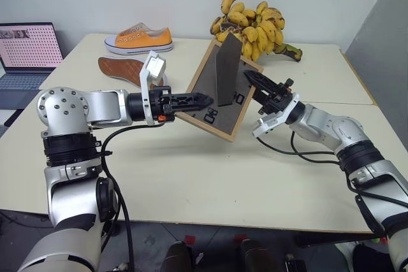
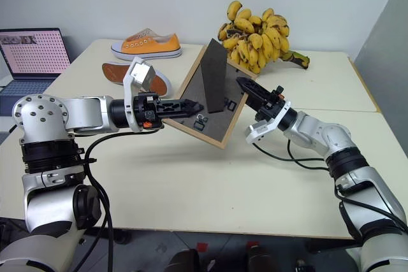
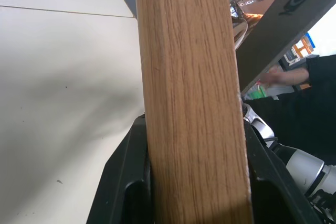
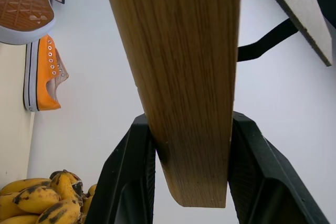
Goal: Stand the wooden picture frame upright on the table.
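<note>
left pincer (image 1: 203, 100) is clamped on the wooden picture frame (image 1: 220, 116) at its left edge; right pincer (image 1: 253, 79) is closed on the opposite edge – frame held tilted, clear above the bench (image 1: 210, 183), back side w/ stand flap toward the head cam. frame should stay held up by the right pincer while the left grip is opened next. wrist views show wood pinched btwn fingers – head views show bananas (image 1: 255, 27) and shoes (image 1: 140, 39) behind.
</note>
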Action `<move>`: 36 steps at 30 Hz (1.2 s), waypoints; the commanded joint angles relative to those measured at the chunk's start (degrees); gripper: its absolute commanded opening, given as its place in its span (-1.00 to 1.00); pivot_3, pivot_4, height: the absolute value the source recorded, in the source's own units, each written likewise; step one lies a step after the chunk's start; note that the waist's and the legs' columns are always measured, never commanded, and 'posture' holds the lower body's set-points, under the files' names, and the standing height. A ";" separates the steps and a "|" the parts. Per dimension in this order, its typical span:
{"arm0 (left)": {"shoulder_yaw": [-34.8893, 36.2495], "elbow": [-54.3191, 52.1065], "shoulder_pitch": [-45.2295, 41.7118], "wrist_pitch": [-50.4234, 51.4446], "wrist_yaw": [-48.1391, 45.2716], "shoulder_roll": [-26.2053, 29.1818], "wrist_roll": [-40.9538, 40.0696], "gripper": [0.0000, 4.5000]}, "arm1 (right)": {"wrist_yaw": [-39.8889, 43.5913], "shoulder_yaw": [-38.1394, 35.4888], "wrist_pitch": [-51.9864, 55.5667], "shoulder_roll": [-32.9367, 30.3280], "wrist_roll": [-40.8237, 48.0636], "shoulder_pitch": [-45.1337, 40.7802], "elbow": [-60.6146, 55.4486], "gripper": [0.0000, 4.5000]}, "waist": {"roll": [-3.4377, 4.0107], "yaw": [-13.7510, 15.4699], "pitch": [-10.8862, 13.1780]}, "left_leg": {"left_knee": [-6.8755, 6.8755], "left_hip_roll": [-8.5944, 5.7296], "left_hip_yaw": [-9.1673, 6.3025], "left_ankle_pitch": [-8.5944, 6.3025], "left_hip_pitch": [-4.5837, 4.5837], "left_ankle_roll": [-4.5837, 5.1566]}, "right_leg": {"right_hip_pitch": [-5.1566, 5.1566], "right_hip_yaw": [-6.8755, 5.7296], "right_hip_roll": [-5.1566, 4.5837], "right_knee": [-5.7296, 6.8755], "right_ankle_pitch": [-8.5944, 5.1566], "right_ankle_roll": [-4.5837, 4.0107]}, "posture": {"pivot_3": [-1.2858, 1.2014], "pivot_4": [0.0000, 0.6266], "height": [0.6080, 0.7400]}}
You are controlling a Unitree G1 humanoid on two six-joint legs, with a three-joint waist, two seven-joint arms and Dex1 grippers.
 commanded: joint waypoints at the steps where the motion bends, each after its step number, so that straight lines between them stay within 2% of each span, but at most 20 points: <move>1: 0.30 -3.16 -1.77 0.28 -0.24 0.47 -0.15 -0.43 | 0.70 0.39 0.17 -0.89 0.04 -1.83 0.01 -0.37 | 0.00 0.00 0.00 | 0.00 0.00 0.00 0.00 0.00 0.00 | 0.00 0.00 0.00 0.00 0.00 0.00 | 0.03 -0.52 1.00; 4: 0.43 -3.19 -1.88 0.25 -0.28 0.44 0.06 -0.43 | 0.73 0.52 0.12 -0.96 0.05 -2.00 0.17 -0.37 | 0.00 0.00 0.00 | 0.00 0.00 0.00 0.00 0.00 0.00 | 0.00 0.00 0.00 0.00 0.00 0.00 | 0.03 -0.52 1.00; 6: 0.64 -3.38 -1.92 0.11 -0.18 0.42 0.12 -0.12 | 0.74 0.72 0.13 -0.78 0.00 -2.47 0.57 -0.37 | 0.00 -0.01 0.00 | 0.00 0.00 0.00 0.00 0.00 0.00 | 0.00 0.00 0.00 0.00 0.00 0.00 | 0.03 -0.52 1.00; 7: 0.71 -3.49 -1.95 0.09 -0.20 0.44 0.09 -0.09 | 0.73 0.85 0.16 -0.70 0.00 -2.71 0.76 -0.37 | 0.00 -0.02 0.00 | 0.00 0.00 0.00 0.00 0.00 0.00 | 0.00 0.00 0.00 0.00 0.00 0.00 | 0.03 -0.52 1.00; 9: 0.41 -4.65 -1.77 0.03 -0.78 0.83 0.07 0.12 | 0.62 1.16 0.15 -0.49 0.05 -3.20 1.16 -0.37 | 0.00 -0.01 0.00 | 0.00 -0.01 0.00 0.00 0.00 0.00 | 0.00 0.00 0.00 0.00 0.00 0.00 | 0.03 -0.52 1.00; 11: 0.21 -5.81 -1.55 -0.21 -1.44 1.28 0.03 0.25 | 0.49 1.41 0.15 -0.33 0.06 -3.48 1.51 -0.37 | 0.00 -0.01 0.00 | 0.00 0.00 0.00 0.00 0.00 0.00 | 0.00 0.00 0.00 0.00 0.00 0.00 | 0.03 -0.52 1.00; 17: 0.96 -6.94 -1.34 -1.02 -2.42 2.40 -0.02 0.25 | 0.07 2.11 -0.31 0.06 0.05 -3.99 2.18 -0.37 | 0.00 -0.02 0.00 | 0.00 0.00 0.00 0.00 0.00 0.00 | 0.00 0.00 -0.01 0.00 0.00 0.00 | 0.03 -0.52 1.00; 20: 0.97 -7.61 -1.01 -1.16 -2.83 2.95 0.01 0.27 | -0.11 2.47 -0.35 0.27 0.06 -4.32 2.66 -0.44 | 0.00 -0.01 0.00 | 0.00 0.00 0.00 0.01 0.00 0.00 | 0.00 -0.01 -0.01 0.01 0.00 0.00 | 0.03 -0.52 1.00; 25: 1.18 -10.42 -0.13 -3.30 -4.96 5.75 0.43 0.27 | -0.56 3.03 -0.21 0.51 0.00 -4.82 3.35 -0.44 | 0.00 -0.11 0.00 | 0.00 0.01 -0.01 0.01 0.00 0.00 | 0.00 0.00 0.00 0.01 0.00 0.00 | 0.03 -0.52 1.00; 33: 6.28 -14.60 1.32 -11.45 -7.61 11.96 1.16 0.27 | -0.86 3.81 -0.98 0.49 0.25 -5.18 5.00 -0.44 | -0.01 -0.11 0.00 | 0.00 0.01 0.00 0.00 0.00 0.00 | 0.00 0.00 -0.01 0.01 0.00 0.00 | 0.03 -0.52 1.00; 35: 9.43 -16.08 2.08 -13.30 -7.42 14.20 0.74 0.27 | -0.35 3.88 -1.53 0.66 0.92 -5.40 6.37 -0.44 | -0.02 -0.11 0.00 | 0.00 0.01 -0.01 0.00 0.00 0.00 | 0.00 -0.02 -0.01 -0.01 0.00 0.00 | 0.03 -0.52 1.00; 36: 12.09 -18.11 4.08 -13.79 -7.70 16.10 0.18 0.27 | 2.26 3.05 -2.67 1.45 4.38 -5.33 8.65 -0.44 | -0.02 -0.25 -0.01 | 0.00 0.01 0.01 0.00 0.00 0.00 | 0.00 0.00 -0.01 -0.01 0.00 0.00 | 0.03 -0.52 1.00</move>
